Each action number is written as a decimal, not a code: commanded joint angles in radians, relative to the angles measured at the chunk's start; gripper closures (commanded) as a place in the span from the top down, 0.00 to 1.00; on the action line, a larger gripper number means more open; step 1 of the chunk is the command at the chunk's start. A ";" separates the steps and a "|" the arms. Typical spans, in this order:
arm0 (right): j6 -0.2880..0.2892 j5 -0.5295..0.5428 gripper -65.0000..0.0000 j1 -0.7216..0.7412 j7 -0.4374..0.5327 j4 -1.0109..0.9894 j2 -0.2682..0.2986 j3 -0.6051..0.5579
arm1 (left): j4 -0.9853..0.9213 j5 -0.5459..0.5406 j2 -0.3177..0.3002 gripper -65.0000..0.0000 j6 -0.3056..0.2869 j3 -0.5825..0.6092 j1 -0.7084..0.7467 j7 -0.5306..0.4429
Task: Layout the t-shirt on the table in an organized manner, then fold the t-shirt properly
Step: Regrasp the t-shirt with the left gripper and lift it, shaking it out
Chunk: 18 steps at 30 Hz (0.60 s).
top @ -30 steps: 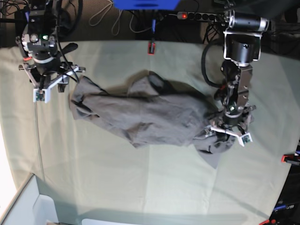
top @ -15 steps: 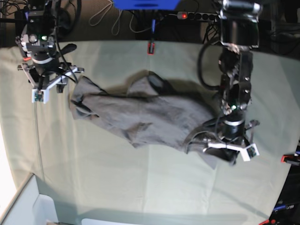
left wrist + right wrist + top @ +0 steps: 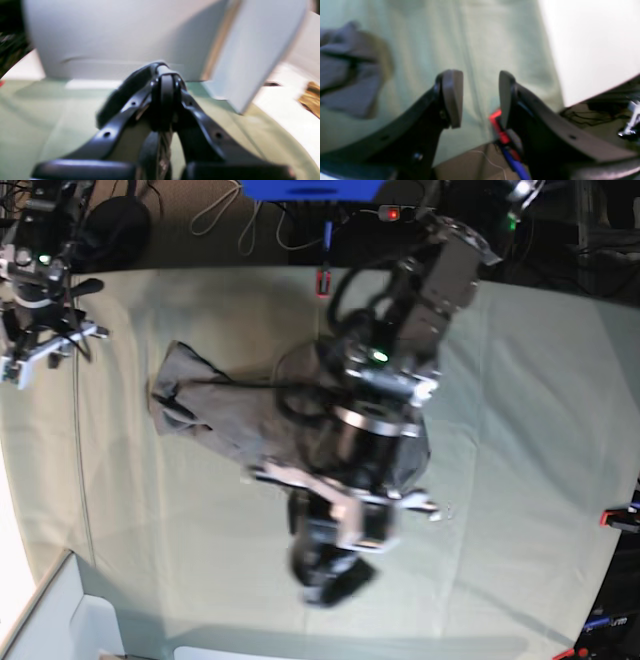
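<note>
Your t-shirt [image 3: 225, 420] lies bunched in a crumpled strip across the middle of the tabletop [image 3: 540, 430], one end reaching toward the left edge, the other hidden under the left arm. It is not yet laid flat: sleeves and hem are not sorted out, and no fold is made, so by my reckoning nearly the whole job is left. Your left hand [image 3: 163, 150] is pressed together, and a sliver of dark weave shows between its fingers, likely the shirt. Your right hand [image 3: 480, 97] stands spread and empty near the far left corner. No brand, label or writing is readable anywhere.
</note>
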 commanded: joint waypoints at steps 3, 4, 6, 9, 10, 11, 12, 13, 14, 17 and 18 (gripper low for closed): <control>0.004 -0.005 0.37 0.006 0.021 0.024 0.006 0.053 | 0.024 0.082 0.064 0.00 -0.003 0.066 -0.021 -0.032; 0.004 -0.005 0.37 0.006 0.021 0.024 0.006 0.064 | 0.024 0.102 0.078 0.00 -0.003 0.078 -0.021 -0.034; 0.004 -0.005 0.37 0.003 0.021 0.024 0.004 0.079 | 0.024 0.125 0.098 0.00 -0.003 0.087 -0.021 -0.034; 0.004 -0.005 0.37 -0.004 0.021 0.024 0.000 0.087 | 0.024 0.128 0.101 0.00 -0.003 0.060 -0.027 -0.034; 0.004 -0.005 0.37 -0.004 0.021 0.024 0.000 0.087 | 0.024 0.128 0.099 0.00 -0.003 0.037 -0.039 -0.034; 0.004 -0.005 0.37 -0.004 0.021 0.024 0.000 0.087 | 0.021 0.127 0.098 0.00 -0.003 0.006 -0.052 -0.034; 0.004 -0.005 0.37 -0.004 0.021 0.024 -0.002 0.087 | 0.019 0.127 0.098 0.00 -0.003 -0.028 -0.064 -0.034; 0.004 -0.005 0.37 -0.004 0.021 0.024 -0.002 0.087 | 0.019 0.127 0.098 0.00 -0.003 -0.074 -0.079 -0.034; 0.004 -0.005 0.37 -0.004 0.021 0.024 -0.002 0.087 | 0.021 0.127 0.098 0.00 -0.003 -0.114 -0.095 -0.034; 0.004 -0.005 0.37 0.001 0.021 0.024 -0.015 0.084 | 0.025 0.127 0.093 0.00 -0.005 -0.258 -0.154 -0.034; 0.004 -0.005 0.37 0.003 0.021 0.024 -0.015 0.082 | 0.027 0.127 0.093 0.00 -0.008 -0.304 -0.167 -0.034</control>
